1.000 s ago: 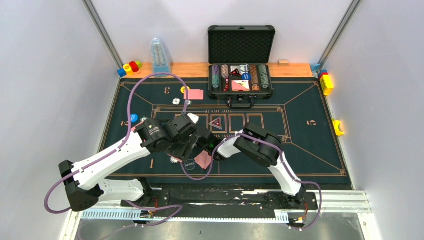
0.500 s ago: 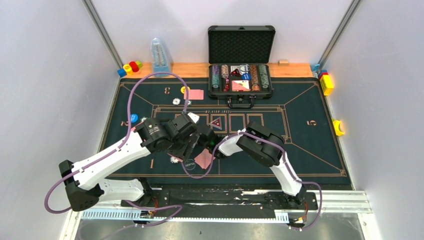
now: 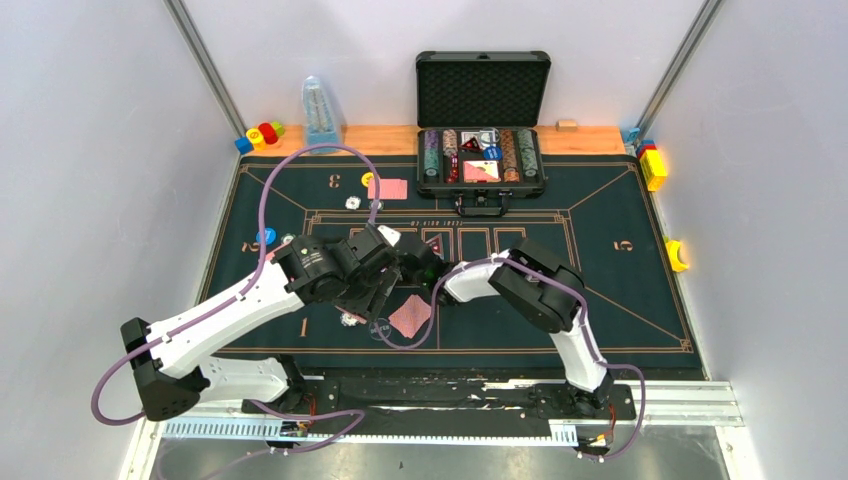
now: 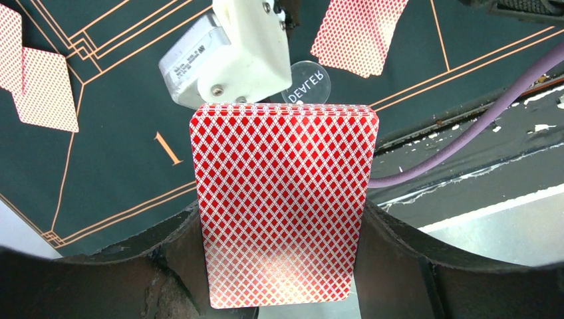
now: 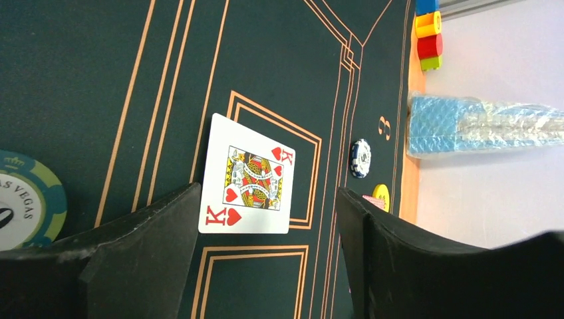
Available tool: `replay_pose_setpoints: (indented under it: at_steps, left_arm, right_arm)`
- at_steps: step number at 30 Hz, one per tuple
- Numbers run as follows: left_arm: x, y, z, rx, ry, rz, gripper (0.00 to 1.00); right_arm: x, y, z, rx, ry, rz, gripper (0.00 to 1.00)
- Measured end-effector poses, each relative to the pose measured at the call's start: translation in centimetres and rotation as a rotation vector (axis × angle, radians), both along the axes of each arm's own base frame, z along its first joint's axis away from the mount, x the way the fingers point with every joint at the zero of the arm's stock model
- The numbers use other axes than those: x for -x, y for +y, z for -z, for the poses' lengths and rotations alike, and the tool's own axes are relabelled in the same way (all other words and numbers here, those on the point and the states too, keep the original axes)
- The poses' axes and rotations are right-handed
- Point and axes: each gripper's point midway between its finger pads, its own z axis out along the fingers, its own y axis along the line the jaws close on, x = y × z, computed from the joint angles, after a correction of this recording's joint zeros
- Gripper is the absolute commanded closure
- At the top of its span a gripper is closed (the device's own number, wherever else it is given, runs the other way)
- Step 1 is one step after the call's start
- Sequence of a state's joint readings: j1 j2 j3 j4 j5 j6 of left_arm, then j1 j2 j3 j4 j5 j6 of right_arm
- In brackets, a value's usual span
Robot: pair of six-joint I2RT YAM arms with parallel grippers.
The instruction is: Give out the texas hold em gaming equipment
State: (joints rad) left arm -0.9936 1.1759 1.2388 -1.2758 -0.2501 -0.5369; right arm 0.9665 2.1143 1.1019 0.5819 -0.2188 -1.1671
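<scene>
Deck of red-backed cards [image 4: 282,212]: squared up, back toward the left wrist camera, pinched across its long edges by the left gripper [image 4: 279,266], with a finger pressed to each side. It is held over the green felt mat [image 4: 120,119] near the printed "1". Reading: this arm serves as the card holder so the other can take singles off it. King of hearts [image 5: 249,176]: face up, flat on the mat, inside an orange-outlined box of the centre row (a community-card slot, I take it). The right gripper [image 5: 266,199] hangs over it with fingers spread, one on either side, apparently touching neither edge and holding nothing. Judgement: that card counts as placed. Around: clear "DEALER" button [image 4: 307,83] on the mat just beyond the deck, two overlapping face-down cards [image 4: 359,33] near it, two more [image 4: 43,90] to the left. A green-rimmed chip [image 5: 26,199] lies near the king. A white-and-blue chip [image 5: 360,158] and a yellow disc [image 5: 380,196] lie farther off by seat "3". The open chip case [image 3: 482,150] sits at the far edge. Next move, likely: right gripper to the deck for one card. The risk is lifting two.
</scene>
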Motion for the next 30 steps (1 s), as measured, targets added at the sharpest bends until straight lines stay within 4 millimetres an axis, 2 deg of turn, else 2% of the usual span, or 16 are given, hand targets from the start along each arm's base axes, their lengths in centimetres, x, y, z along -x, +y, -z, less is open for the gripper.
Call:
replay_pose_setpoints:
  at_steps: [22,30]
  left_arm:
    - [0.0,0.0,0.1,-0.007,0.003,0.003,1.0]
    - [-0.1,0.0,0.1,-0.009,0.0,0.002,1.0]
  right_arm:
    - [-2.7,1.0,0.4,-0.032,0.27,0.026,0.25]
    - [-2.2,0.8,0.6,-0.036,0.32,-0.014,0.24]
